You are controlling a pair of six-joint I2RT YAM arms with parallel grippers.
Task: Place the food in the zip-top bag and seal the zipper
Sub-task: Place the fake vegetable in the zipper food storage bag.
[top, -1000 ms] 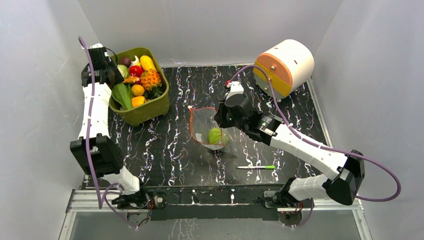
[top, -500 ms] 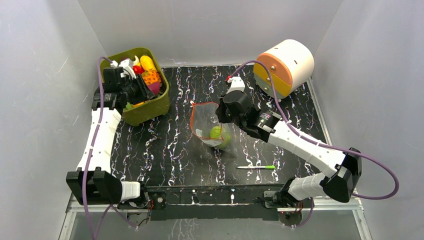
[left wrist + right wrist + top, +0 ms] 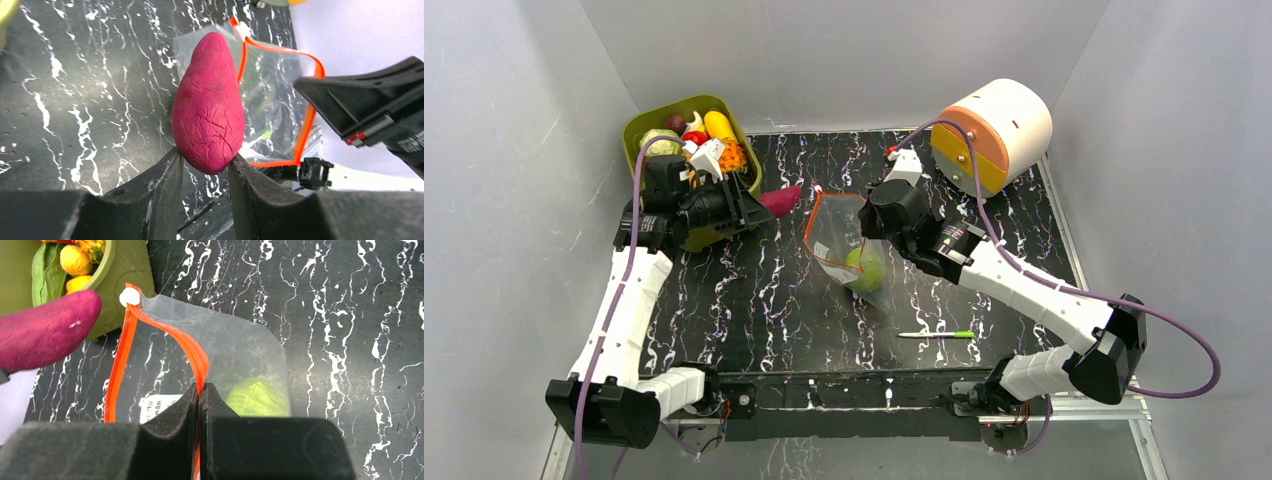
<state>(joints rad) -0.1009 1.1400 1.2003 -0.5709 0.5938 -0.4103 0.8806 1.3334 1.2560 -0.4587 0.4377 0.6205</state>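
table: black, white-veined, fills middle of top view
drum: white and orange, on its side, upper right of top view, partly behind right arm's cable
basket: olive green, upper left of top view, partly hidden behind left arm
food in basket: yellow, orange, dark red pieces visible at far end
zip-top bag: clear, centre of top view, mouth open and facing left toward basket
left gripper: clenched on blunt end of magenta piece, between basket and bag
right gripper: pinched tight on zipper at right lip of bag mouth, no gap between fingers
magenta piece: tapered, tip pointing away from left gripper toward bag mouth; near mouth, outside bag
green cabbage: inside bag, at its closed end, just right of right gripper in wrist view
zipper: orange, two lips spread apart, white slider at far corner
pen: green and white, flat on table, lower right of bag, apart from it
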